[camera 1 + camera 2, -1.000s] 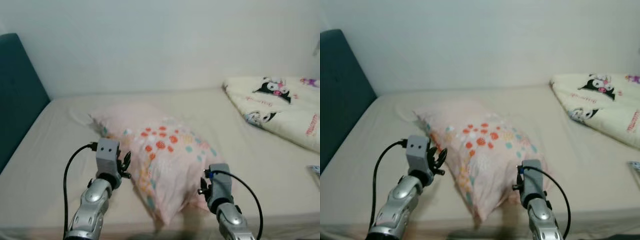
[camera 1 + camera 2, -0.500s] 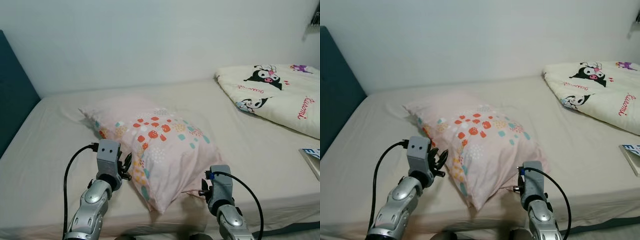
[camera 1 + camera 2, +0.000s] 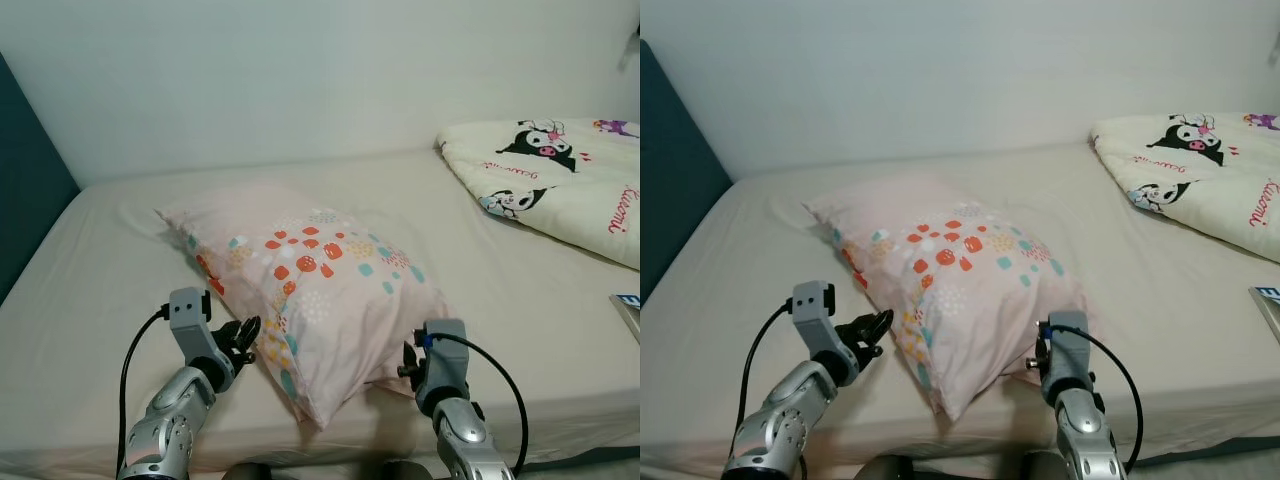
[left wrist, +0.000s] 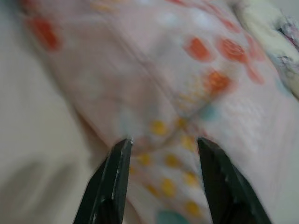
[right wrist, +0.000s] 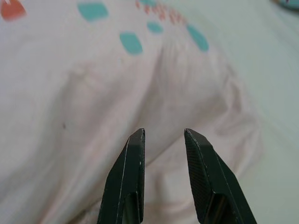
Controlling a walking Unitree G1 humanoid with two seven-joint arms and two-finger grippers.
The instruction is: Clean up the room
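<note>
A pink pillow [image 3: 315, 290] with red, teal and yellow spots lies across the middle of the beige bed [image 3: 90, 290]. My left gripper [image 3: 243, 335] is open at the pillow's near left edge, fingers pointing into its side, and the left wrist view shows the pillow [image 4: 187, 93] close between the fingers [image 4: 114, 182]. My right gripper [image 5: 163, 140] is open just short of the pillow's near right corner [image 5: 140, 93]; its wrist block [image 3: 440, 365] partly hides the fingers in the head views.
A folded cream blanket [image 3: 560, 180] with cartoon prints lies at the bed's far right. A dark teal headboard [image 3: 25, 200] rises on the left. A book corner [image 3: 630, 310] shows at the right edge. A white wall stands behind the bed.
My left arm has dropped lower and turned its fingers towards the pillow's side. The camera has shifted a little; the pillow sits as before and the right gripper is a little lower.
</note>
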